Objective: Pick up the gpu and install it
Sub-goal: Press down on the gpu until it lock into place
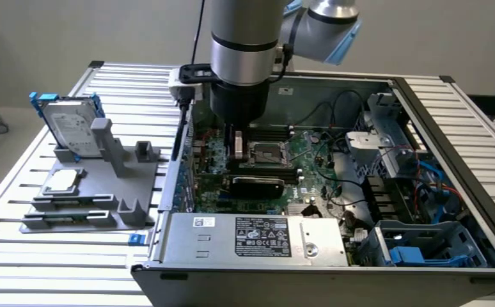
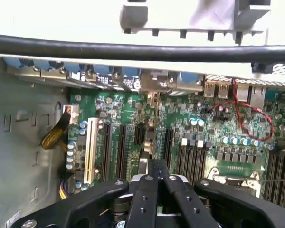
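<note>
The gpu (image 1: 257,187) shows its black rounded-corner cover. It stands on edge on the green motherboard (image 1: 311,176) inside the open computer case, just in front of the processor socket (image 1: 267,153). My gripper (image 1: 239,148) hangs straight down inside the case, a little above the motherboard and just behind the card in the exterior view. In the wrist view my gripper (image 2: 156,175) is shut, its black fingers (image 2: 143,190) pressed together with nothing seen between them. Expansion slots (image 2: 121,147) lie on the board below.
On the exterior view's left a grey fixture (image 1: 102,198) holds a silver hard drive (image 1: 68,125) with blue rails and a small silver chip (image 1: 64,181). The power supply (image 1: 256,236), drive cages (image 1: 418,246), loose cables (image 1: 341,192) and case walls crowd the motherboard. A black cable (image 2: 133,50) crosses the wrist view.
</note>
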`<state>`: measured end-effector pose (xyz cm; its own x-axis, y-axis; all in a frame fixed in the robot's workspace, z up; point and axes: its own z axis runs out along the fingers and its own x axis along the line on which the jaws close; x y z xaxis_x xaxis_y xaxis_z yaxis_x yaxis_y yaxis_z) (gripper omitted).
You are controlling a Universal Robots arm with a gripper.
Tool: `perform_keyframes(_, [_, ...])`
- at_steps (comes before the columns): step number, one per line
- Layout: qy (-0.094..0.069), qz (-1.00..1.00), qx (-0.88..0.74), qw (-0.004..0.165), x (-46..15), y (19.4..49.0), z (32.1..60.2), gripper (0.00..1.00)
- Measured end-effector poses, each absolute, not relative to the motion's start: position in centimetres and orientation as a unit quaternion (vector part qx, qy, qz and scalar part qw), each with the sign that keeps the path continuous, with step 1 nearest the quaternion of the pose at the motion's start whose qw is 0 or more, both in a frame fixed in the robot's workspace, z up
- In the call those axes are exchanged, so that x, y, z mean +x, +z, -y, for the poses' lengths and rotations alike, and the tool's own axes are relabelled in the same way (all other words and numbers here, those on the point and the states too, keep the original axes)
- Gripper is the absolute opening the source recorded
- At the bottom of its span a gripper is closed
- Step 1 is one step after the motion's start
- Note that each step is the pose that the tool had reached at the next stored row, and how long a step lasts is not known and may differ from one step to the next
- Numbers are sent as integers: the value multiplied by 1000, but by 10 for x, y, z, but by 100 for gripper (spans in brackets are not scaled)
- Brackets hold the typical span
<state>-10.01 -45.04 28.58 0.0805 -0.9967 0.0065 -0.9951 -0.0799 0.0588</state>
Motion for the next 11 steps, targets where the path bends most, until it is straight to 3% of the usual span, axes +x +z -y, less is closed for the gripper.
perform_keyframes(7, [-40, 677, 734, 48, -106, 286, 450, 11])
perform_keyframes(11, [-39, 677, 733, 62, -108, 286, 450, 11])
